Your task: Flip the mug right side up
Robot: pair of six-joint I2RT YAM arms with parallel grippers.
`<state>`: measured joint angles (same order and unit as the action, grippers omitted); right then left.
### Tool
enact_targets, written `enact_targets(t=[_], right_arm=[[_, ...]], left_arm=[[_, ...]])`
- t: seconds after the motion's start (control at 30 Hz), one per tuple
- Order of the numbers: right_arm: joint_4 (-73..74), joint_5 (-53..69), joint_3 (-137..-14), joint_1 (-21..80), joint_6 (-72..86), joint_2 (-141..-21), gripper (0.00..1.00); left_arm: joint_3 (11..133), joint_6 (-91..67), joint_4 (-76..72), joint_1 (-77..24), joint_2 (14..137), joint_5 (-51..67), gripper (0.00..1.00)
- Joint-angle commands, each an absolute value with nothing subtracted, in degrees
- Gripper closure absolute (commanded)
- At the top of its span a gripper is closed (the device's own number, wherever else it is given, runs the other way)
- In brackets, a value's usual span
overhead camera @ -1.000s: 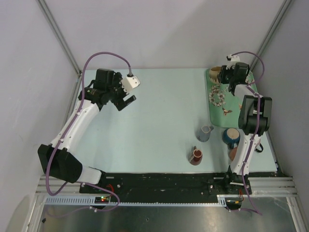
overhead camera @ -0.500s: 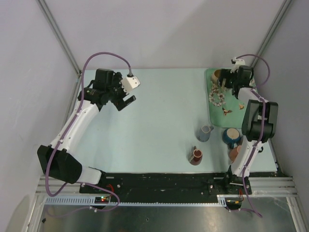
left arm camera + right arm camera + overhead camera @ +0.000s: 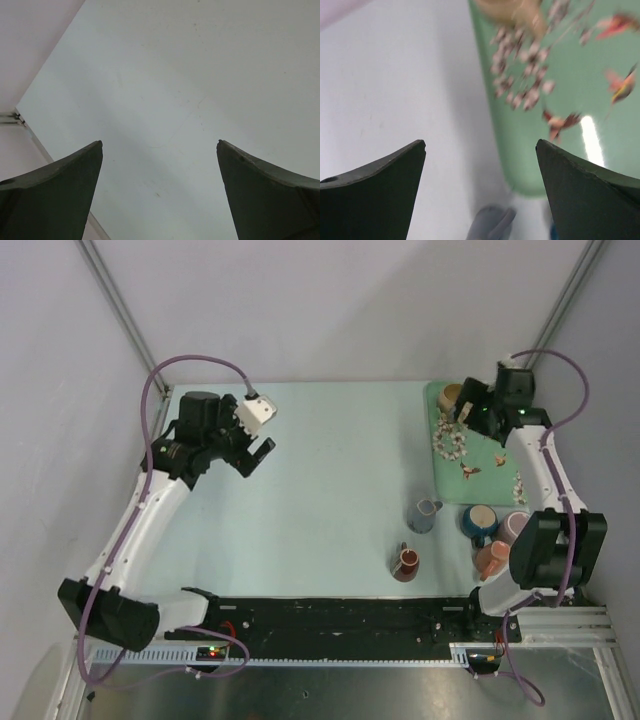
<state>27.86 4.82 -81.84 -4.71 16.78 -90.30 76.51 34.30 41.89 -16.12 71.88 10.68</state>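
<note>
A tan mug (image 3: 450,397) stands at the far left corner of the green flowered tray (image 3: 495,480); I cannot tell which way up it is. In the right wrist view the tan mug (image 3: 512,11) is a blur at the top edge. My right gripper (image 3: 464,412) hangs open just right of it, above the tray, holding nothing; the right wrist view shows my right gripper (image 3: 480,142) over the tray's (image 3: 570,80) left rim. My left gripper (image 3: 256,455) is open over bare table at the far left, and the left wrist view shows my left gripper (image 3: 160,145) empty.
A grey mug (image 3: 424,515), a blue mug (image 3: 480,523), a pink mug (image 3: 516,526), an orange mug (image 3: 492,558) and a brown mug (image 3: 405,563) cluster near the front right. The grey mug (image 3: 490,222) also shows below the right jaws. Walls enclose the table.
My right gripper opened and let go of the tan mug on the tray, then drew back to the right as the arm swung out. The left arm shifted slightly left.
</note>
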Motion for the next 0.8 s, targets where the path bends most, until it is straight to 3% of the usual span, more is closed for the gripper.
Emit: enact_targets(t=[0.0,0.2,0.47,0.67,0.77], right_arm=[[47.59,3.18,-80.43,4.65,23.66,-88.08,0.05],[56.29,-8.93,-78.96,21.82,22.48,-80.81,0.05],[72.16,-18.83,-75.17,39.09,40.57,-76.7,0.07],[67.95,-9.44,-65.54,38.75,43.64,-78.54,0.24],[65.73,-6.57,-64.01,37.04,43.3,-81.05,0.28]], left_arm=[[74.27,27.92,43.54,-17.64,66.24,12.15,0.0],[70.14,28.11,43.72,-20.5,61.56,13.98,0.0],[66.46,28.69,43.6,-23.71,57.69,15.3,0.0],[63.25,30.43,43.66,-25.83,54.98,15.12,0.0],[61.6,30.98,43.61,-26.72,53.74,14.93,0.0]])
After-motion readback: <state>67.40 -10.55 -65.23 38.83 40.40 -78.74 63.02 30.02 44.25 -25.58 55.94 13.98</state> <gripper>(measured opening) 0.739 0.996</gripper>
